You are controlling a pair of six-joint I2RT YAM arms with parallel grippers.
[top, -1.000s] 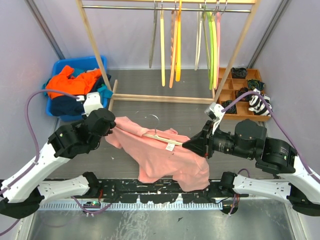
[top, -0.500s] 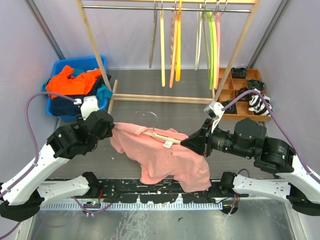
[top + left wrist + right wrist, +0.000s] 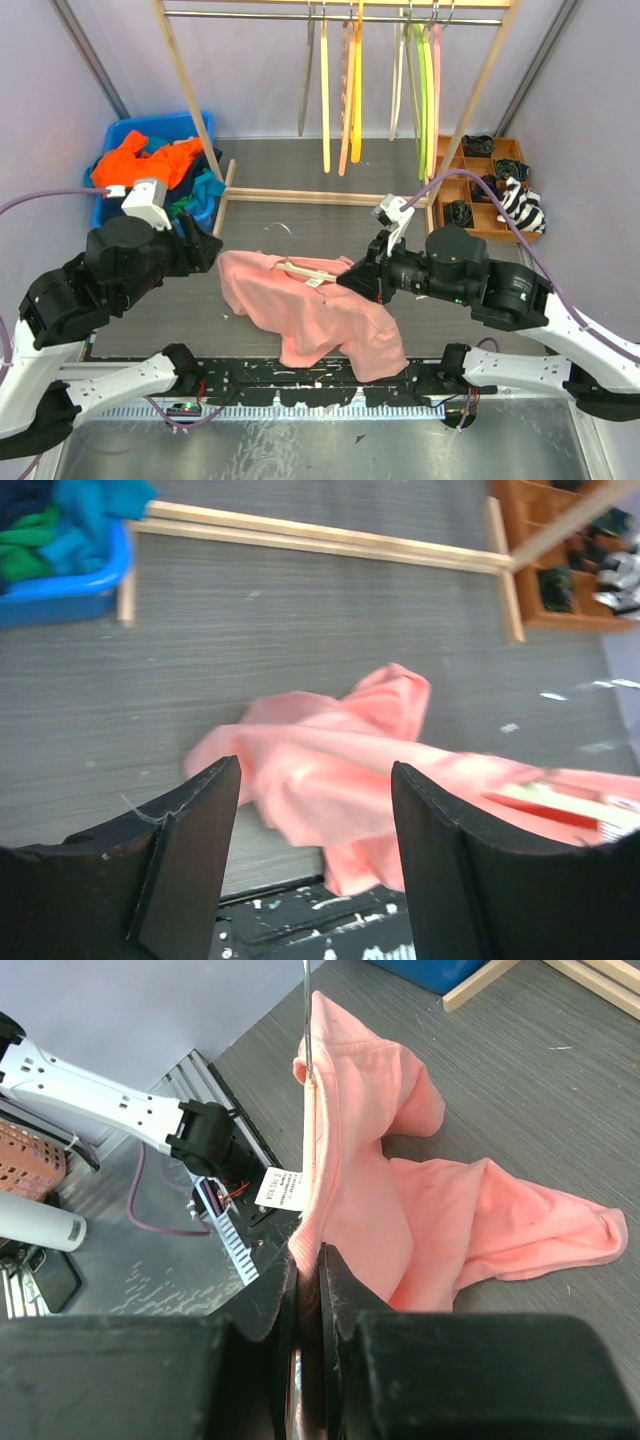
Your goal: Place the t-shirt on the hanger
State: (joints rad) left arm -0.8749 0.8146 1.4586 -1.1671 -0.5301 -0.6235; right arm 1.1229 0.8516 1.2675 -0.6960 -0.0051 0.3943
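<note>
The salmon-pink t-shirt (image 3: 315,315) hangs crumpled in the middle, its lower part resting on the grey floor and the near rail. The cream hanger (image 3: 305,270) sits in its neck, and the hanger's wire hook (image 3: 283,232) sticks out behind. My right gripper (image 3: 347,279) is shut on the hanger's right arm with collar fabric pinched in. In the right wrist view the jaws (image 3: 308,1260) clamp the pink collar (image 3: 325,1160), below the wire hook (image 3: 306,1010). My left gripper (image 3: 207,250) is open, left of the shirt and apart from it. Its wrist view shows the shirt (image 3: 330,770) beyond empty fingers (image 3: 195,850).
A blue bin (image 3: 112,133) with orange and navy clothes stands at the back left. A wooden rack (image 3: 190,110) with coloured hangers (image 3: 350,90) spans the back, and its base bar (image 3: 320,197) lies on the floor. A wooden compartment tray (image 3: 468,182) is at the right.
My left gripper opened and moved up from the shirt's left side. The right arm carried the hanger and shirt leftward.
</note>
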